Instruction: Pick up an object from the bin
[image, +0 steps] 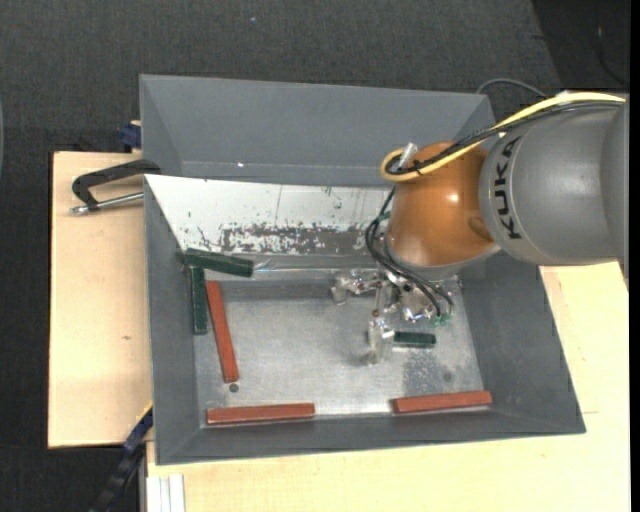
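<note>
Light comes from above, even and fairly bright. The rear wall of the bin (300, 205), upper middle of the frame, throws back a white glare. My orange cover (440, 215) carries a soft highlight. The frame's top and upper left are dark.

1. Bin floor (300, 350): bare from centre out towards 8 o'clock, the widest open patch.
2. 9–10 o'clock blocked: slanted red-brown bar (222, 335), a dark green bar along the left wall (199, 302) just beside it, and a second dark green bar (222, 265) across the corner.
3. Front wall: red-brown bar at 7 o'clock (260, 411), another at 5 o'clock (442, 402). The gap between them at 6 o'clock is bare.
4. 1–3 o'clock: orange wrist cover (440, 215) overhangs. A small dark green piece (414, 339) lies below it, just beside the gripper (379, 338).
</note>
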